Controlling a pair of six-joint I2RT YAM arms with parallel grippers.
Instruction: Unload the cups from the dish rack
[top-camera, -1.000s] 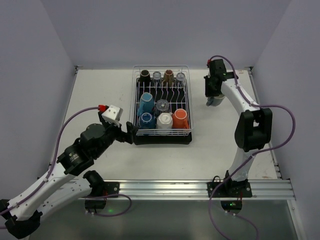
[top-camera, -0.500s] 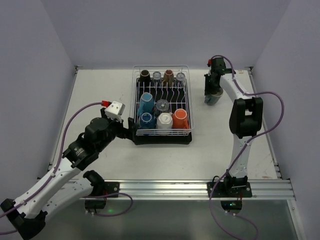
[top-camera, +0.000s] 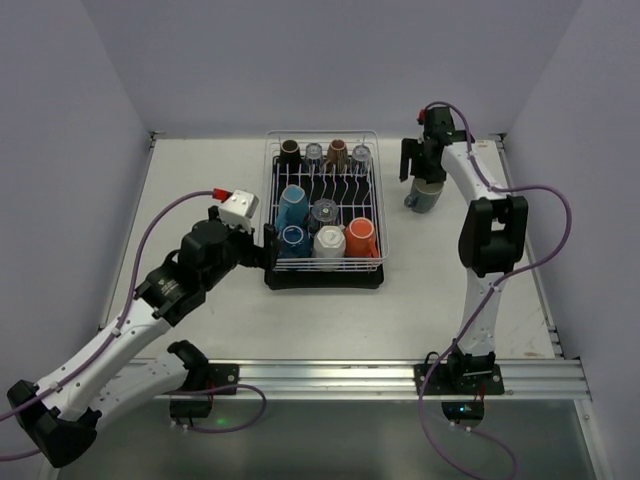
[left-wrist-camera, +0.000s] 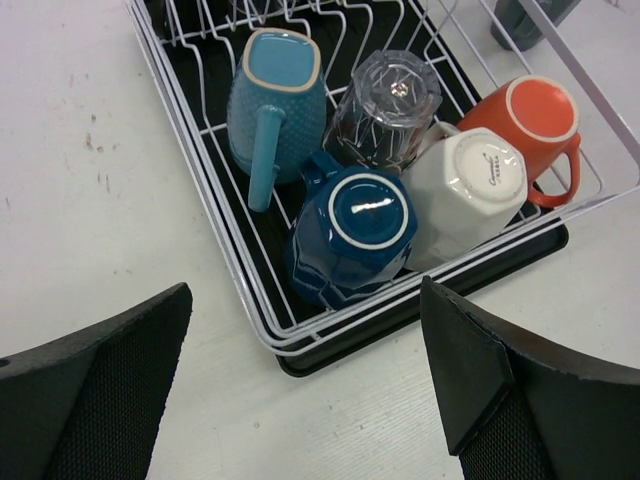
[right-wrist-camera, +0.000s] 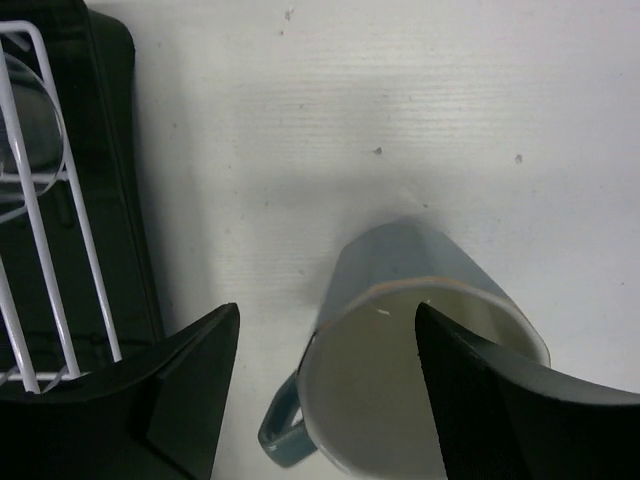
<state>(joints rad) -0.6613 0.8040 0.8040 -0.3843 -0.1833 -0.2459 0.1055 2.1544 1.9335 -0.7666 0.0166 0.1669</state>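
The white wire dish rack (top-camera: 269, 190) (left-wrist-camera: 213, 205) holds several cups. Its front row has a dark blue cup (top-camera: 293, 240) (left-wrist-camera: 355, 225), a white one (top-camera: 329, 241) (left-wrist-camera: 470, 190) and an orange mug (top-camera: 361, 237) (left-wrist-camera: 535, 120). Behind them lie a light blue mug (left-wrist-camera: 275, 100) and a clear glass (left-wrist-camera: 385, 105). My left gripper (top-camera: 262, 250) (left-wrist-camera: 305, 300) is open at the rack's near-left corner, holding nothing. A grey-teal mug (top-camera: 425, 198) (right-wrist-camera: 420, 270) stands upright on the table right of the rack. My right gripper (top-camera: 424, 172) (right-wrist-camera: 325, 330) is open above it, jaws straddling its rim.
The rack's back row holds brown cups (top-camera: 338, 152) and clear glasses (top-camera: 314, 152). A black drip tray (top-camera: 325, 279) (right-wrist-camera: 110, 120) lies under the rack. Walls close in the table at the back and sides.
My right gripper has opened and let go of the grey-teal mug, which now stands on the table. My left arm has moved closer to the rack's near-left corner.
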